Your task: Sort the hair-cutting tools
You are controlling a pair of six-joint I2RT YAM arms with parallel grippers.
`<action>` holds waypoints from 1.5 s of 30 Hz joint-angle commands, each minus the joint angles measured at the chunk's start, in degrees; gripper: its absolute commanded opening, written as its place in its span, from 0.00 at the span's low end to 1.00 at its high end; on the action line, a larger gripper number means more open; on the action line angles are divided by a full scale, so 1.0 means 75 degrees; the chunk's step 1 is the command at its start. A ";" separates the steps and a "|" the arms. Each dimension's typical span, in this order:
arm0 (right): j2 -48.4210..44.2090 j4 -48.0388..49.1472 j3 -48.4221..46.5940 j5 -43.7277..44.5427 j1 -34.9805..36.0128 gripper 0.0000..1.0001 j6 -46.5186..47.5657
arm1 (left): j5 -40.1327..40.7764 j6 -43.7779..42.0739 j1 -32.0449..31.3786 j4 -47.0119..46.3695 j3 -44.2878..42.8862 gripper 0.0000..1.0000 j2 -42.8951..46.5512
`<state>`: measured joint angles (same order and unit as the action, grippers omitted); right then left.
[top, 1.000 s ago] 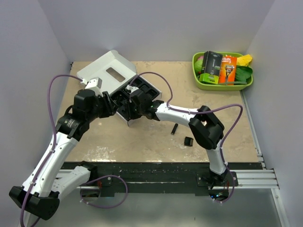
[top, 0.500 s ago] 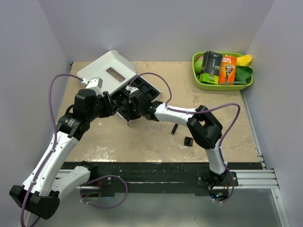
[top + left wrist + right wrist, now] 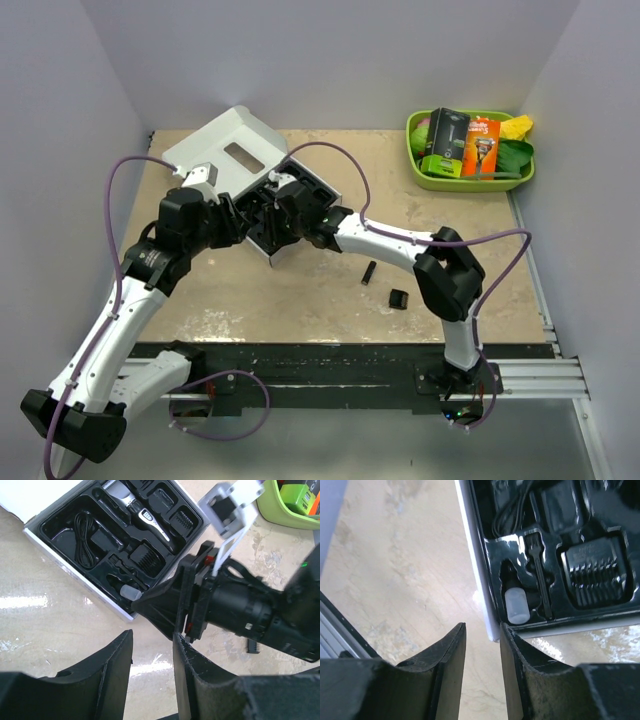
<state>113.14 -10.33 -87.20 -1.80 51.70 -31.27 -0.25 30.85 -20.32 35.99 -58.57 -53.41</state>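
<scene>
Right wrist — R gripper (image 3: 481, 630) jaws apart, empty, above box (image 3: 476, 555) corner.

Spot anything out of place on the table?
Yes. A slim black piece and a squat black piece lie loose on the table, right of the open white box, outside its moulded black insert.

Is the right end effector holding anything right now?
No, the right end effector is open and grips nothing; the box corner lies below its gap.
</scene>
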 commanded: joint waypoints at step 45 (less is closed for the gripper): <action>0.0969 -0.1201 -0.1428 0.0451 0.0009 0.27 0.1544 | -0.0084 -0.0106 0.0037 -0.0287 0.0051 0.43 0.0031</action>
<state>119.68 -20.21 -96.82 2.98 51.70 -19.88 -0.25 30.81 -20.32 35.86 -58.48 -53.58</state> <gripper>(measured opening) 0.276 0.424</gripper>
